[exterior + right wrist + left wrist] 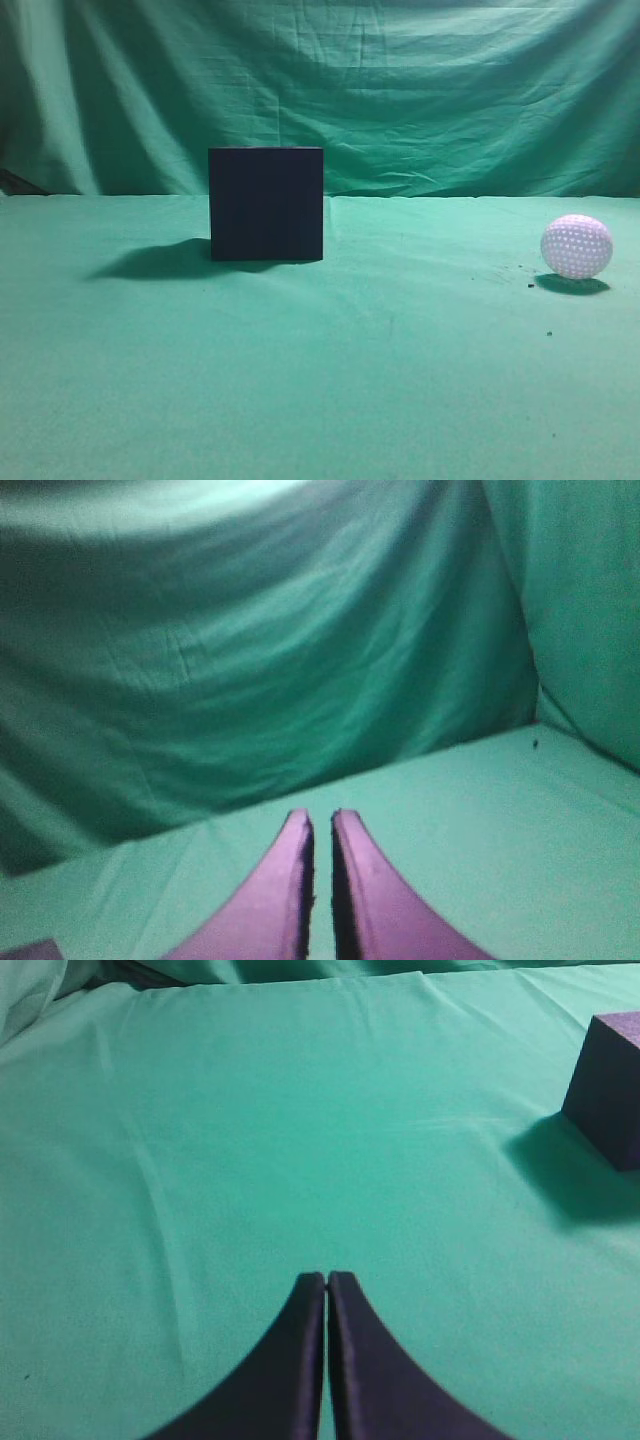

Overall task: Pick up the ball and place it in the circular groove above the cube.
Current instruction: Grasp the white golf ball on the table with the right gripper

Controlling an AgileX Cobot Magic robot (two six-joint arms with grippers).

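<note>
The ball (576, 246) sits on the green worktop (380, 380), far over on my right side. The cube (266, 204) stands well apart from it, nearer the middle and a bit further back. From the front I cannot see the top of the cube, so I cannot see the round groove.

My left gripper (327, 1280) has its two fingers pressed together, with nothing between them. It is over bare green cloth, and the cube (608, 1088) shows at the right edge of its view. My right gripper (320, 818) is almost shut too, with just a thin gap, and it holds nothing. It points toward the green curtain (250, 660), and the ball is not in its view.

I think the ball is light and hard, like a golf ball. It has little dimples, so it may not be too slippery. But it is round, so it could roll away if I bump it. I should open my right gripper wide and squeeze the ball gently on its two sides, right at the middle.
</note>
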